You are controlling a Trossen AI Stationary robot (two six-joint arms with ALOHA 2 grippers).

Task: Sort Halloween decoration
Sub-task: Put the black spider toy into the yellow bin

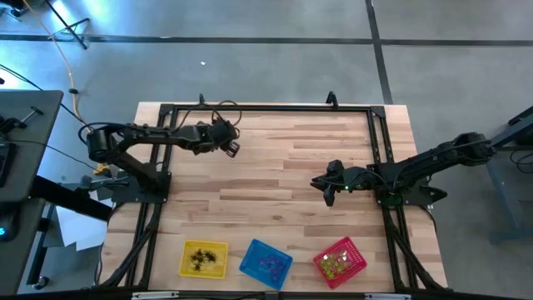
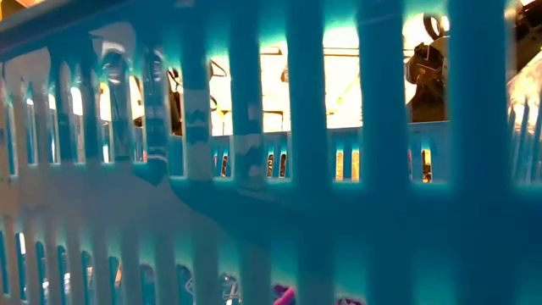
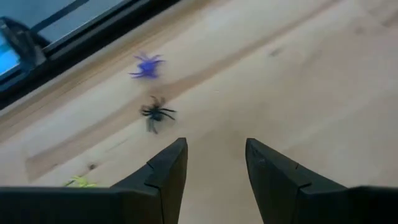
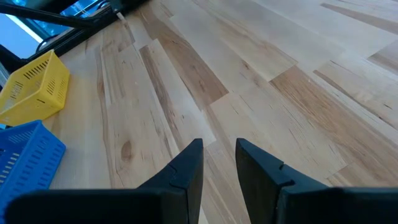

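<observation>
Three tiny spider trinkets lie on the wood in front of my left gripper [image 3: 216,146]: a purple one [image 3: 147,65], a black one [image 3: 155,113] nearer the fingers, and a yellow-green one [image 3: 81,182] half hidden beside a finger. That gripper [image 1: 231,148] hovers open over the far left of the table, touching nothing. My right gripper [image 1: 329,187] waits open at the middle right, with only bare wood between its fingers [image 4: 219,144]. More trinkets lie sorted in the baskets: dark ones in yellow [image 1: 204,258], purple in blue [image 1: 266,261], yellow-green in red [image 1: 340,261].
The three baskets stand in a row along the near edge. The blue one's mesh wall [image 2: 254,169] fills the low view. A black frame [image 1: 266,107] runs around the table's far and side edges. Bare wood lies between the two arms.
</observation>
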